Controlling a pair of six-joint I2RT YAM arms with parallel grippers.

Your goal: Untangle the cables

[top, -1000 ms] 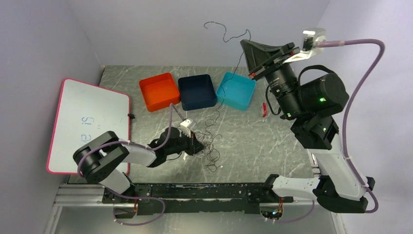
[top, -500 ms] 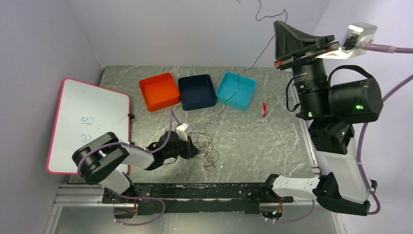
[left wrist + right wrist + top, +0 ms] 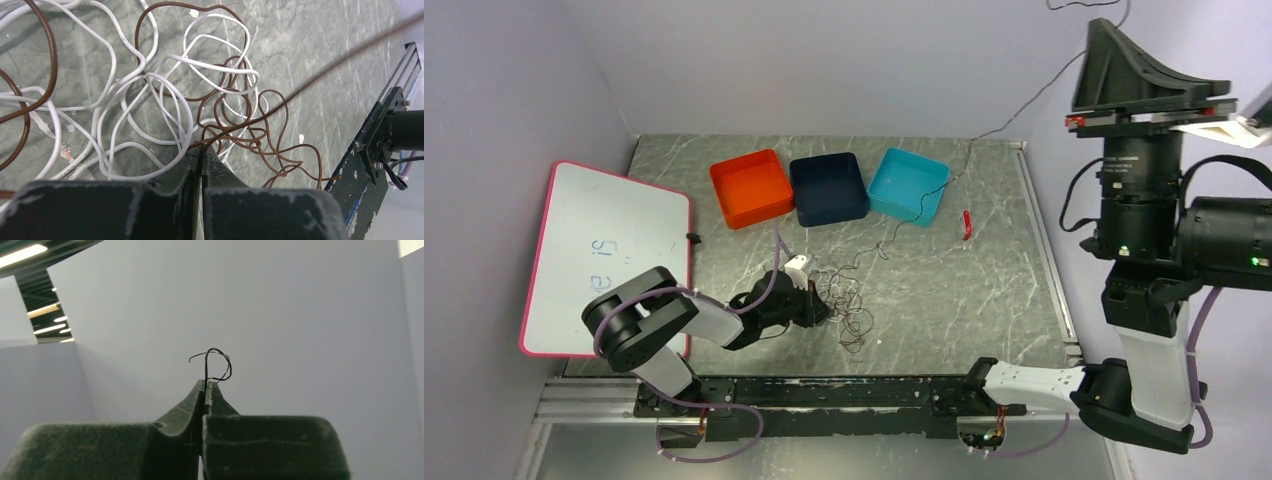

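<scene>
1. L gripper point(image 3: 201, 154): low on the table point(image 3: 994, 300), jaws pressed together, a brown cable point(image 3: 250, 119) strand pinched at the tip.
2. Tangle point(image 3: 849, 305): brown + white cable point(image 3: 190, 120) loops crossing over each other, flat on the table right in front of the L gripper, well short of the bins.
3. R gripper point(image 3: 206, 384): raised high at far right, jaws closed on a thin black cable point(image 3: 206, 365); a short curled end sticks out past the tips.
4. Black cable slopes down from the R gripper, crosses the teal bin point(image 3: 908, 185) at its right corner and runs into the tangle.
5. Around: orange bin point(image 3: 750, 187) + navy bin point(image 3: 828, 187) in a row w/ the teal one at the far side; whiteboard point(image 3: 604, 255) at left; small red item point(image 3: 966, 223) just right of the teal bin.
</scene>
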